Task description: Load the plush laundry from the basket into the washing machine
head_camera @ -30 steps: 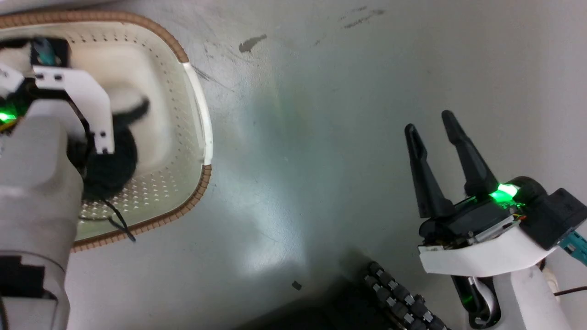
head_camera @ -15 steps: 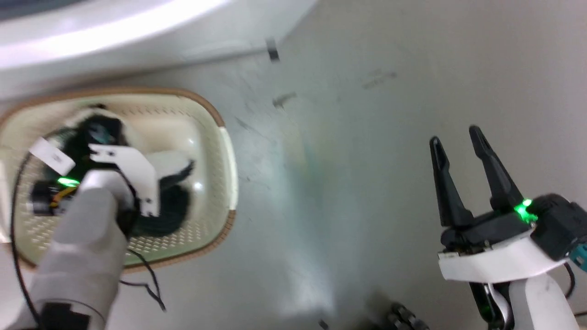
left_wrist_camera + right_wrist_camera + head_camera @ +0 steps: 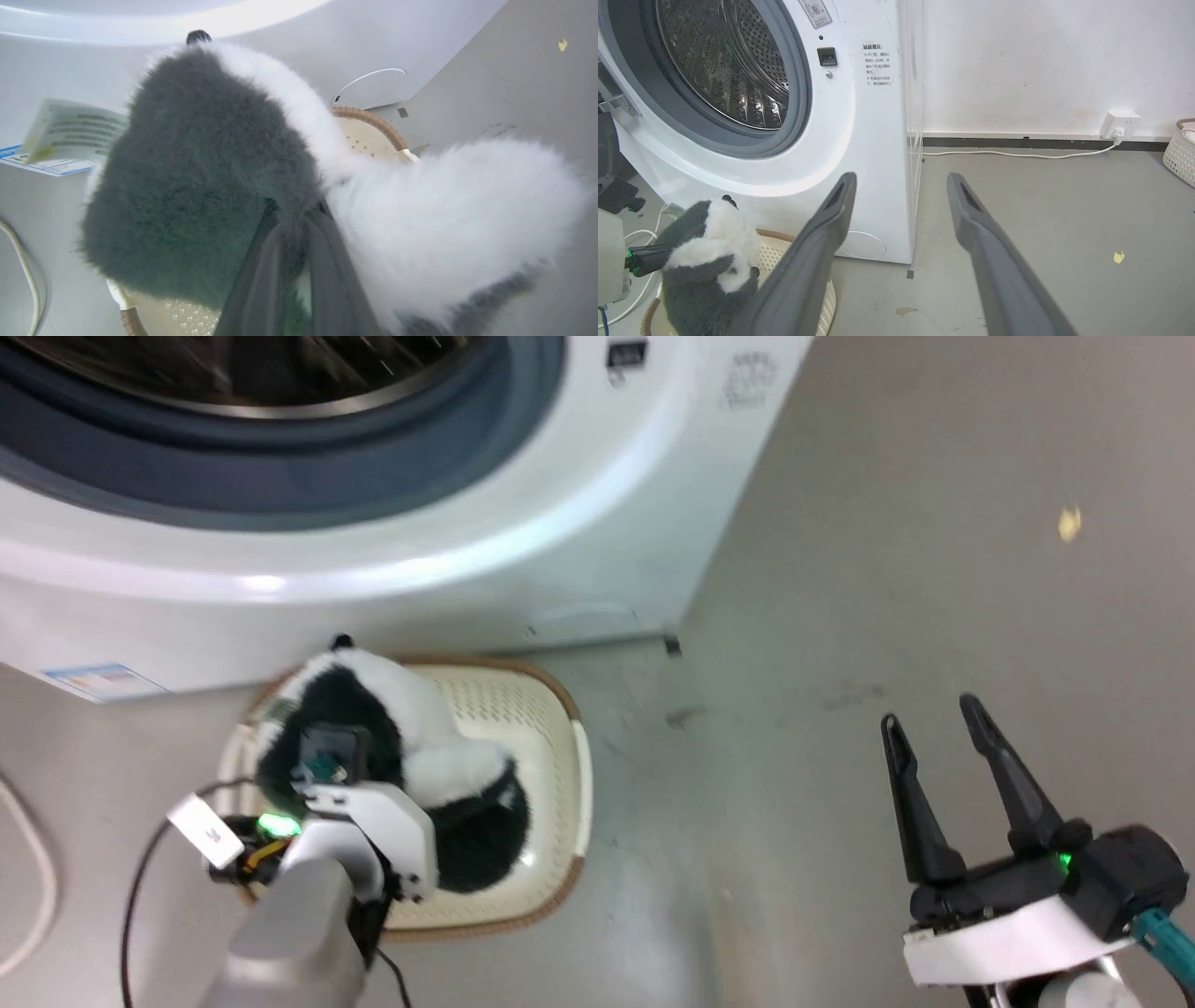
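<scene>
- The left gripper [image 3: 292,233] pinches the plush laundry [image 3: 439,765], fingers nearly together and their tips buried in fur.
- The laundry sits over the basket [image 3: 571,775], hiding most of it; whether it touches the bottom is unclear.
- The washing machine [image 3: 485,541] stands just behind the basket, its opening cut off at the top.
- The right gripper [image 3: 930,712] is far right, fingers spread and holding nothing.

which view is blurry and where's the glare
Head view: mildly motion-blurred throughout, a bright glare band across the washing machine front. Left wrist view: plush laundry close and soft-edged. Right wrist view: sharpest, glints on the drum.
</scene>
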